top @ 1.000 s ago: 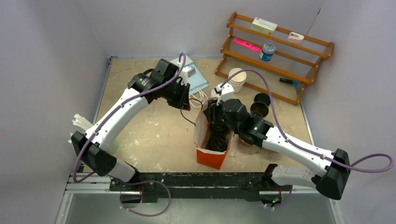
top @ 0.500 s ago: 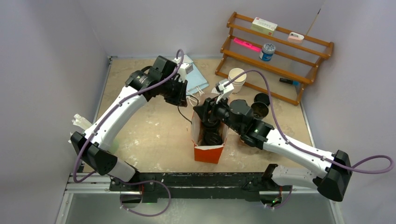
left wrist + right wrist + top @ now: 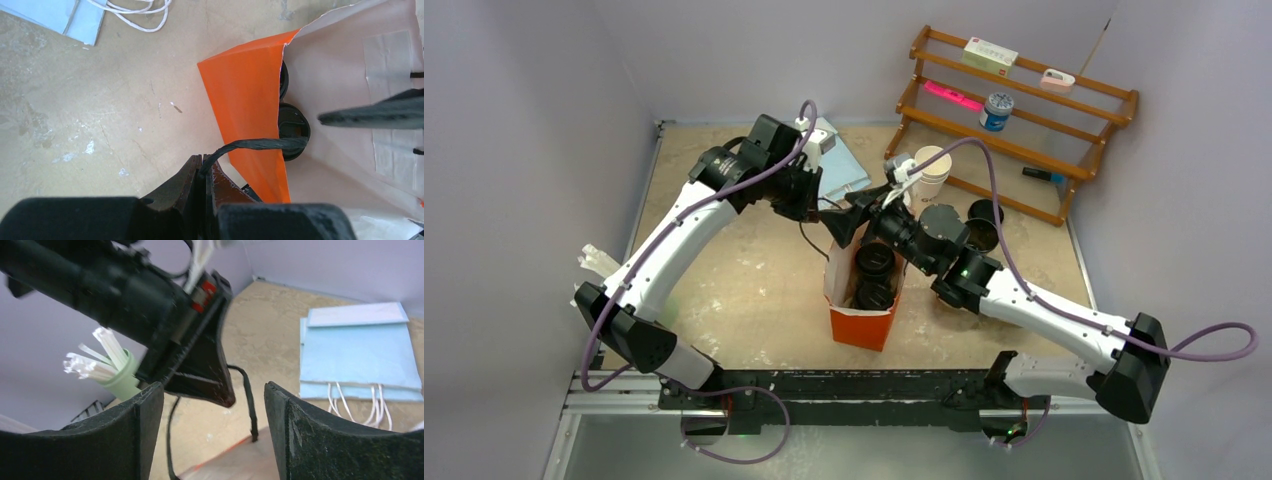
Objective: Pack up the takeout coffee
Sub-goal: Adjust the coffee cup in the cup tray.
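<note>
An orange paper bag (image 3: 862,322) stands open in the middle of the table, with two black-lidded takeout coffee cups (image 3: 874,263) inside it. In the left wrist view their lids (image 3: 294,131) show past the bag's orange side (image 3: 250,115). My left gripper (image 3: 820,207) is shut on the bag's black twisted handle (image 3: 250,145) at the far-left rim. My right gripper (image 3: 852,213) hangs open just above the bag's far edge, right next to the left one, with nothing between its fingers (image 3: 135,435). Two more black cups (image 3: 980,232) stand on the table to the right.
A stack of white cups (image 3: 931,165) stands behind the bag, in front of a wooden rack (image 3: 1014,115) at the back right. Flat blue paper bags (image 3: 842,172) lie at the back. A green cup of white sticks (image 3: 119,376) sits at the left edge.
My right gripper has risen out of the bag, moved back-left and opened wider. The bag has shifted slightly left and stands straighter. The left gripper still holds the handle.
</note>
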You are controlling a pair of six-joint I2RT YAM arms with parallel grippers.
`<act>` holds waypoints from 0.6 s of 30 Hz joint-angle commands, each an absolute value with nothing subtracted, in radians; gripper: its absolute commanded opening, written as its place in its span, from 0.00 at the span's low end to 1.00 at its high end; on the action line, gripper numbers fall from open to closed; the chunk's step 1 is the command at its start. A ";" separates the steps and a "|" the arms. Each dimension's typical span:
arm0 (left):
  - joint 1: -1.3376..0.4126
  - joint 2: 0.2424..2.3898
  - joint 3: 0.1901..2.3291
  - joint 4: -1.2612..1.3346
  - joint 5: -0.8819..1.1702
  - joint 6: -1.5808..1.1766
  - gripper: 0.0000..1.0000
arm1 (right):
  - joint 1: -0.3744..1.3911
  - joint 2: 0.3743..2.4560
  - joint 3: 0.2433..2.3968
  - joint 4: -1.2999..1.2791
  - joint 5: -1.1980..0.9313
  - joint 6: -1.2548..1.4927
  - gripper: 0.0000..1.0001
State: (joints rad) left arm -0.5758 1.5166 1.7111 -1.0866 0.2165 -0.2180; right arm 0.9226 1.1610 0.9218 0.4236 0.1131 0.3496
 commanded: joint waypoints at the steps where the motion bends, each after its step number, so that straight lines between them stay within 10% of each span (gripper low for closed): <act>1: -0.569 1.520 1.757 -1.082 0.187 -0.197 0.03 | 0.919 1.172 1.049 0.480 0.040 0.320 0.78; 7: -0.566 1.525 1.767 -1.078 0.166 -0.199 0.03 | 0.920 1.174 1.160 0.416 0.095 0.316 0.98; 18: -0.557 1.529 1.801 -1.088 0.120 -0.193 0.03 | 0.919 1.222 1.474 -0.146 0.594 0.375 0.98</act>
State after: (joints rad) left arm -0.5713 1.5257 1.7451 -1.0874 0.1562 -0.2153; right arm 0.9222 1.1969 1.2816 0.1932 0.3065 0.3294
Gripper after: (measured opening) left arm 0.058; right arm 0.983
